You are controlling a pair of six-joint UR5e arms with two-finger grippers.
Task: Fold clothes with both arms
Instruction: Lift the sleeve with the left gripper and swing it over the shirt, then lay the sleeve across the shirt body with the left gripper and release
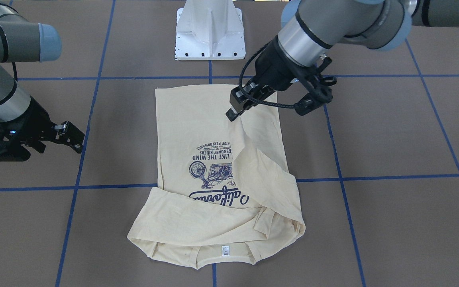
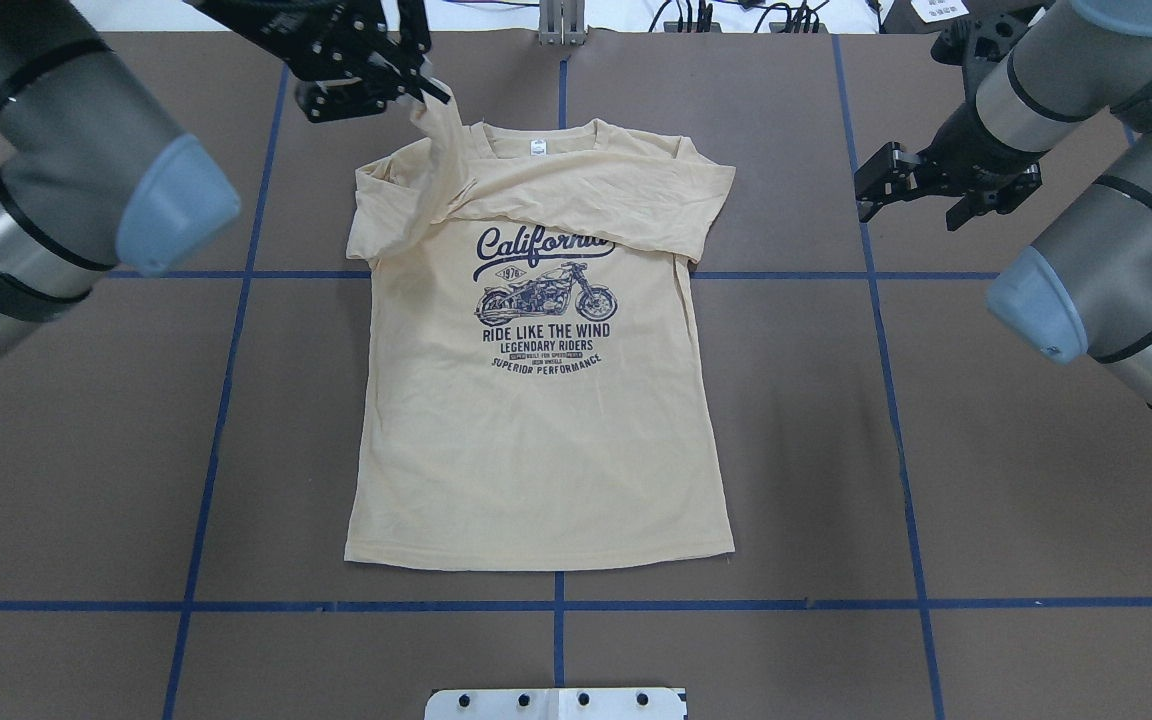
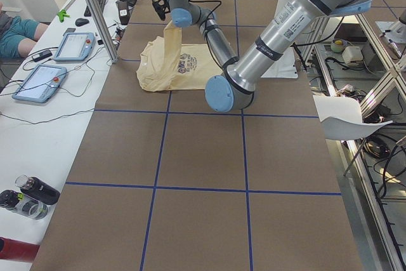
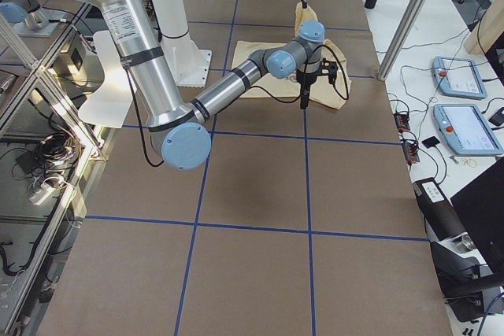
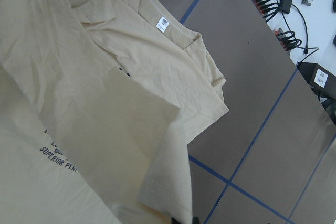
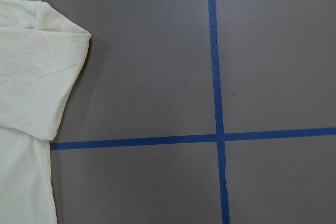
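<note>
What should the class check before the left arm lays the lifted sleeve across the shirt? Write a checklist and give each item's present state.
1. Left gripper is shut on the lifted sleeve: ok, the sleeve hangs from it.
2. Other sleeve lies folded across the chest: ok.
3. Right gripper is off the shirt: ok, it is open over bare table beside it.
4. Shirt body lies flat with a straight hem: ok.
5. Shoulder under the lifted sleeve is smooth: not ok, the fabric is creased and bunched.
6. Lifted sleeve hangs untwisted: cannot tell.
</note>
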